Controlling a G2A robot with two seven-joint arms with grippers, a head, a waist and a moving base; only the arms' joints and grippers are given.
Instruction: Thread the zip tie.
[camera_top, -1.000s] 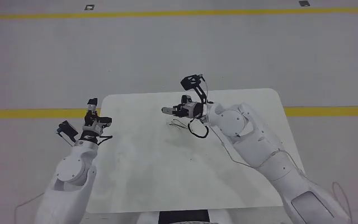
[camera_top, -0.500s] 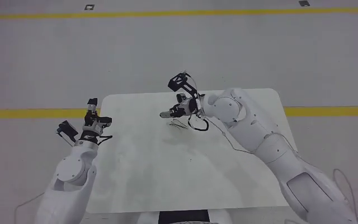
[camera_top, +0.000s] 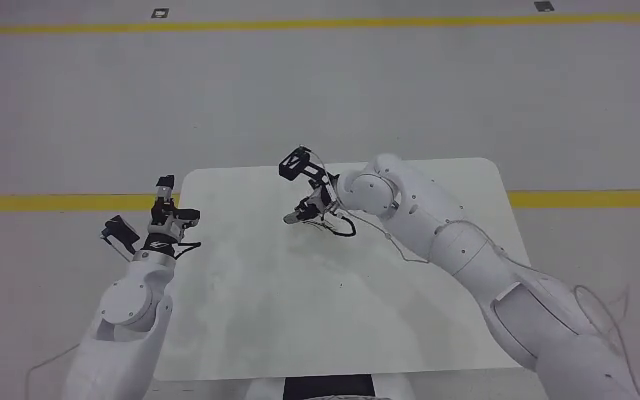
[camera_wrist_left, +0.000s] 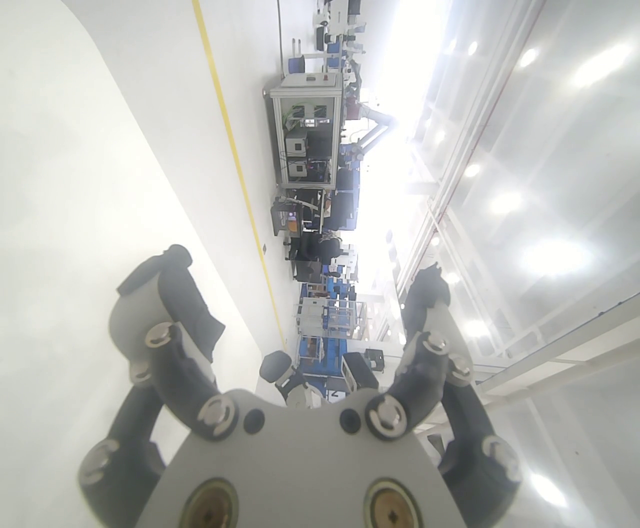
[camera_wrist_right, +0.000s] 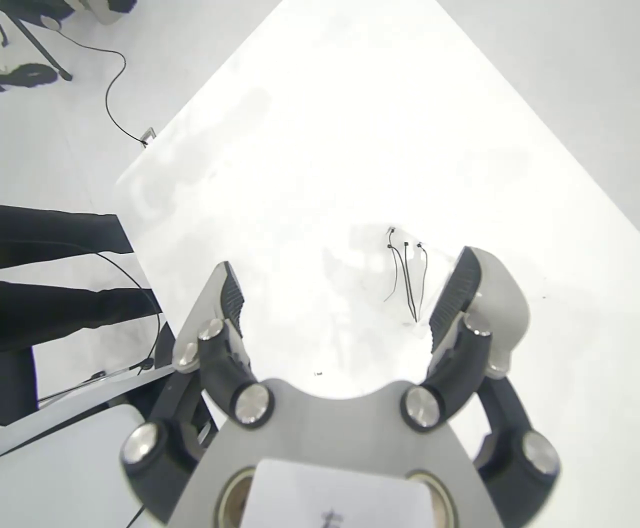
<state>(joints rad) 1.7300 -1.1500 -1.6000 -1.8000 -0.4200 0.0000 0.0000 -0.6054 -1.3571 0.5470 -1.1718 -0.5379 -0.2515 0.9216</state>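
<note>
1. White table (camera_top: 260, 320) takes the lower middle of my top view. Four black zip ties (camera_wrist_right: 407, 275) lie loose on it, close together and nearly parallel.
2. My right gripper (camera_top: 292, 216) hangs at the centre of the top frame, over the table's far part. Its jaws are spread with nothing between them, and the zip ties lie on the table near one fingertip.
3. My left gripper (camera_wrist_left: 302, 265) sits centre left in the top frame, at the table's left edge. Its jaws are spread and empty, well apart from the zip ties.
</note>
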